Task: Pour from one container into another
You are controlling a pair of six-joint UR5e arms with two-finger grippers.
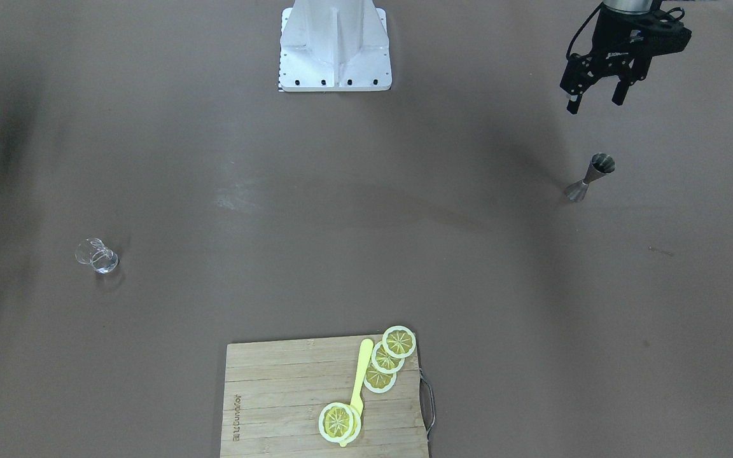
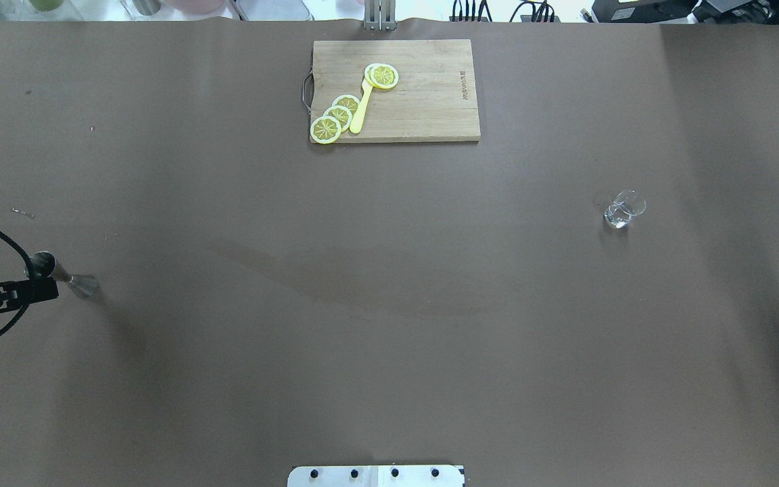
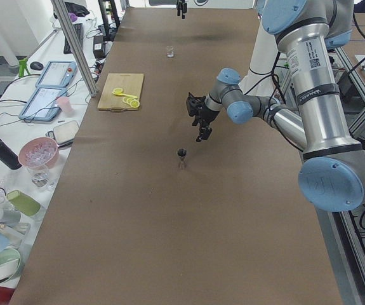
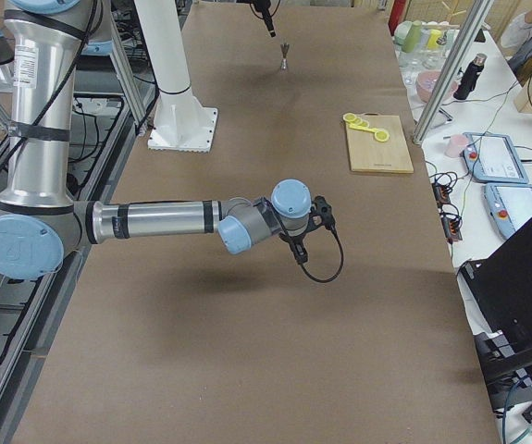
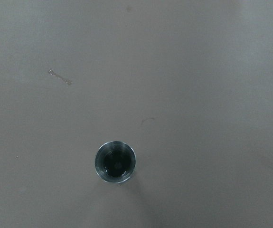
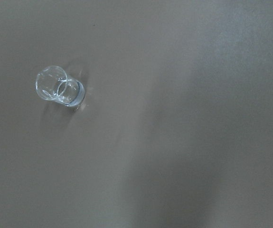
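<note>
A small metal jigger [image 1: 589, 178] stands upright on the brown table on my left side; from above in the left wrist view the jigger [image 5: 115, 161] has a dark inside. My left gripper [image 1: 595, 103] hangs open and empty above the table, a little on the robot side of the jigger [image 3: 181, 157]. A clear glass [image 1: 97, 256] stands upright on the right side, also seen as the glass [image 6: 59, 85] in the right wrist view. My right gripper [image 4: 301, 252] hovers over the table well away from the glass [image 2: 624, 208]; it is open.
A wooden cutting board [image 1: 277, 407] with lemon slices [image 1: 398, 341] and a yellow utensil [image 1: 360, 375] lies at the far edge, mid-table. The white robot base [image 1: 335, 48] stands at the near edge. Cluttered side benches [image 3: 36, 152] run past the table's far side.
</note>
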